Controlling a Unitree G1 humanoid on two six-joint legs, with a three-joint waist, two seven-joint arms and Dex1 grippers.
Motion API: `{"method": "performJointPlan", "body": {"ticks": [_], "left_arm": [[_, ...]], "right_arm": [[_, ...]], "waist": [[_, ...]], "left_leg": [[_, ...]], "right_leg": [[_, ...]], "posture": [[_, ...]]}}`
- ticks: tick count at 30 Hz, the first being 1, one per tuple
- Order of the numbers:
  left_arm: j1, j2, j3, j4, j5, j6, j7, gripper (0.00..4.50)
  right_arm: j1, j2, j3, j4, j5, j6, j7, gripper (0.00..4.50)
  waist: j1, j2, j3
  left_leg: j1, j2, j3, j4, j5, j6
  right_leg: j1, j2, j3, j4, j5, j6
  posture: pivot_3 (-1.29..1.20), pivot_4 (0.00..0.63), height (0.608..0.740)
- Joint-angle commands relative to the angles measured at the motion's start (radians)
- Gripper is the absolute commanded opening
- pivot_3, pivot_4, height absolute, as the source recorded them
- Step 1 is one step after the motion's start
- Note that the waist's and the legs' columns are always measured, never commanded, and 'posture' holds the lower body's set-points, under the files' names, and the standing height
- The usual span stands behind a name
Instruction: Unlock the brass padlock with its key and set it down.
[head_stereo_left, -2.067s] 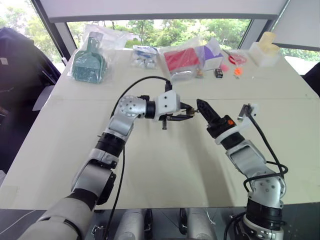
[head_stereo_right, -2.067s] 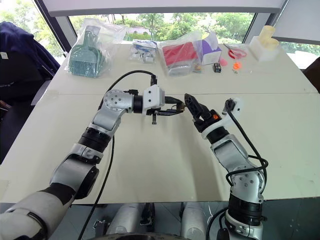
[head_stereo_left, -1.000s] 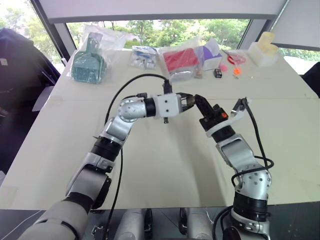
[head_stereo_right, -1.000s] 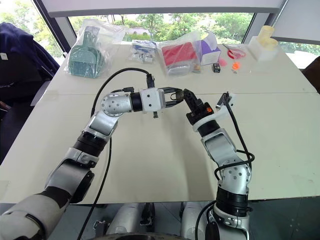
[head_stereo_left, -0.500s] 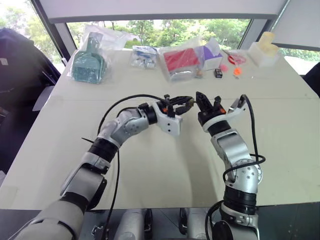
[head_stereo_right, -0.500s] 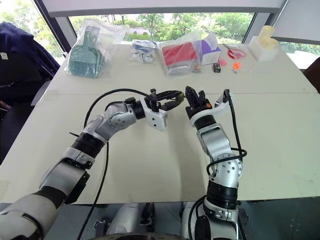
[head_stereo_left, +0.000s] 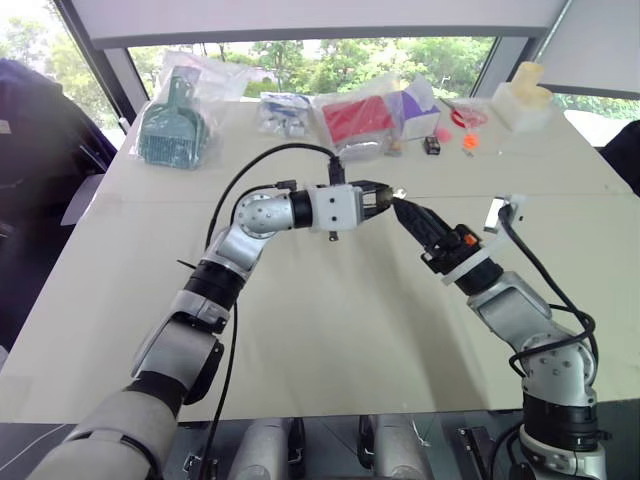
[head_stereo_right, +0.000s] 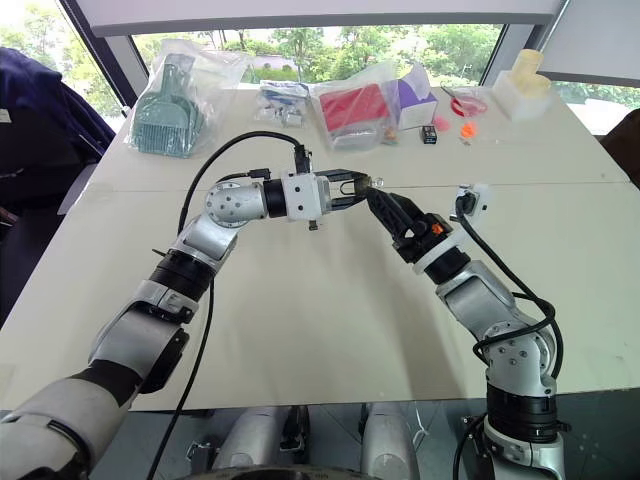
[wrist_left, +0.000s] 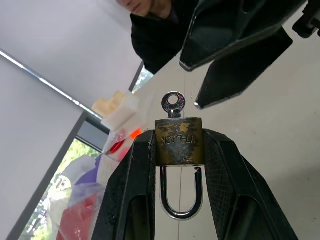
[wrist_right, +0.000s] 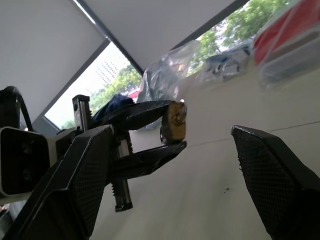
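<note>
Brass padlock: held above the table, clamped between the two fingers of the left gripper. The dull gold body is pinched at its sides; lettering is seen on its face. The silvery shackle loops back between the fingers, and one of its legs appears lifted free of the body, with a small gap showing.

Key: a small silvery key with a round holed head, seated in the padlock and projecting from the end that faces away from the left gripper.

Left gripper: clenched on the padlock, pointed sideways toward the right gripper, raised over the middle of the table.

Right gripper: jaws released and spread wide in its wrist view, with the padlock seen between and beyond the two fingers. Nothing is grasped. The fingertips are near the key head but apart from it.

Table: pale top, lying below both arms.

Far edge of the table, by the window: a teal item in a clear bag, a red item in a clear bag, a purple box, a small black box, orange bits, a cream block.

A person in dark clothing is seen behind the table in the left wrist view.
</note>
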Motion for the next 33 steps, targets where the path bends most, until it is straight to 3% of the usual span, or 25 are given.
{"method": "performJointPlan", "body": {"ticks": [1,11,14,19,21,29,31,33], "left_arm": [[-0.001,-0.012,0.006,-0.072,-0.027,-0.019,0.004,0.78],[0.054,-0.011,-0.017,-0.199,-0.015,-0.014,0.002,0.78],[0.058,-0.010,-0.018,-0.206,-0.014,-0.007,0.006,0.78],[0.052,-0.008,-0.012,-0.197,-0.012,0.001,0.015,0.78],[0.049,-0.006,-0.011,-0.193,-0.012,0.001,0.017,0.78],[0.041,-0.004,-0.007,-0.182,-0.014,0.020,0.017,0.78],[0.040,-0.003,-0.006,-0.181,-0.029,0.045,0.000,1.81],[0.040,0.003,-0.004,-0.184,-0.046,0.067,-0.019,2.42]], "right_arm": [[-0.015,0.001,-0.004,-0.033,0.001,-0.006,0.019,3.99],[-0.022,0.015,0.001,0.001,-0.023,-0.010,0.049,3.99],[-0.023,0.021,-0.007,0.005,-0.019,-0.013,0.054,3.18],[-0.020,0.024,-0.008,0.005,-0.011,-0.006,0.055,0.74],[-0.020,0.026,-0.010,0.006,-0.009,-0.005,0.054,0.05],[-0.015,0.026,0.001,0.007,-0.018,0.006,0.054,0.01],[-0.016,0.026,0.005,0.010,-0.024,0.007,0.055,0.01],[-0.016,0.024,0.007,0.010,-0.028,0.008,0.055,0.01]], "waist": [[0.005,0.000,0.000],[0.003,0.000,0.000],[0.003,0.000,0.000],[0.004,0.000,0.000],[0.003,0.000,0.000],[0.003,0.000,0.000],[0.003,0.000,0.000],[0.002,0.000,0.000]], "left_leg": [[0.000,0.000,0.000,0.000,0.000,0.000],[0.000,0.000,-0.001,0.001,0.000,0.001],[0.000,-0.001,-0.001,0.001,0.000,0.001],[0.000,-0.001,-0.001,0.001,0.000,0.001],[0.000,-0.001,-0.001,0.001,0.000,0.001],[0.000,-0.001,-0.001,0.001,0.000,0.001],[0.000,-0.001,-0.001,0.001,0.000,0.001],[0.000,-0.001,-0.001,0.001,0.000,0.001]], "right_leg": [[0.000,0.000,0.000,0.000,0.000,0.000],[0.001,0.000,0.000,-0.001,0.000,0.000],[0.001,0.000,0.000,-0.001,0.000,0.000],[0.001,0.000,0.000,-0.001,0.000,0.000],[0.002,0.000,0.000,-0.001,0.000,0.000],[0.001,0.000,0.000,-0.001,0.000,0.000],[0.001,0.000,0.000,-0.001,0.000,0.000],[0.002,0.000,0.000,-0.001,0.000,0.000]], "posture": [[0.00,0.150,0.735],[0.00,0.150,0.735],[0.00,0.150,0.735],[0.00,0.150,0.735],[0.00,0.150,0.735],[0.00,0.150,0.735],[0.00,0.150,0.735],[0.00,0.150,0.735]]}}
